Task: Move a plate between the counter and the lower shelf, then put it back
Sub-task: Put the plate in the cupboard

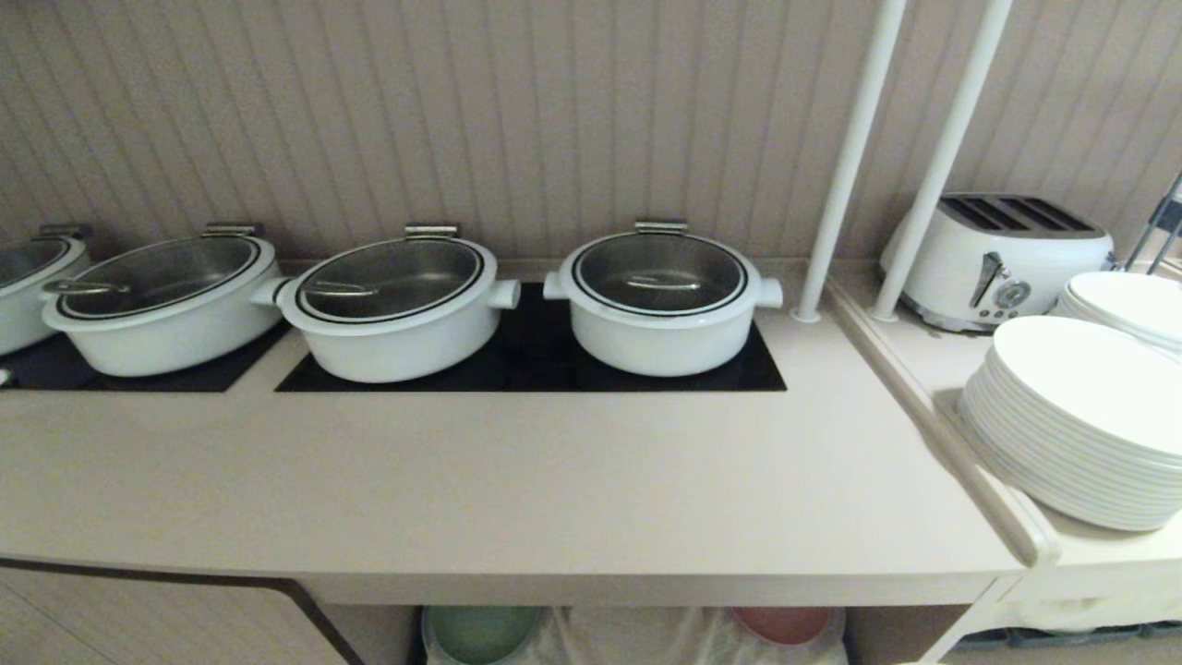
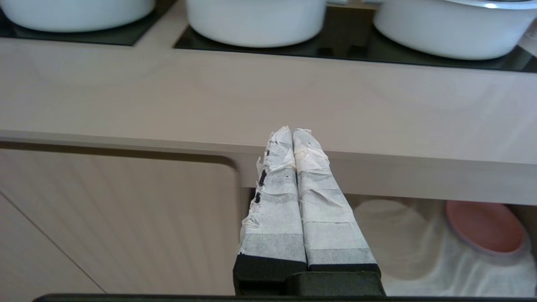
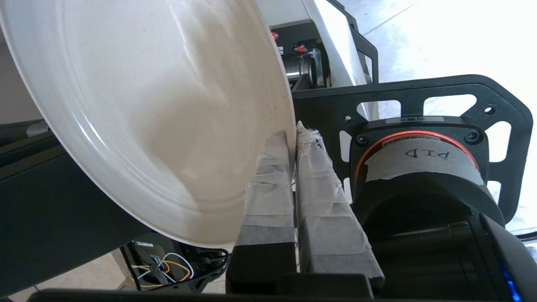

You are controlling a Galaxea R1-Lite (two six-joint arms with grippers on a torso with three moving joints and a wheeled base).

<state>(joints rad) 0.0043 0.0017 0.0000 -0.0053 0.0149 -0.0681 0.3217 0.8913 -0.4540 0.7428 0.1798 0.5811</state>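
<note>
beside robot base, right gripper [image 3: 293, 138] clamps plate [image 3: 147, 105] rim; transport step, probably toward counter [image 1: 554, 480]; next: lift, level, set down. left gripper [image 2: 292, 136] closed, empty.

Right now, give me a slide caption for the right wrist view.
Right pincer shut on the rim of the cream plate, held tilted beside the robot's black frame.

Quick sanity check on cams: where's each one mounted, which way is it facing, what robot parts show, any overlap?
Head: on the head, facing forward-down at the counter with white pots; no arm visible.
Left wrist: behind the shut left claw, facing the counter's front edge and lower shelf.
Right wrist: behind the right claw, shut on the plate, facing the robot's own base.
Shared: head and left wrist both show the pink plate.
</note>
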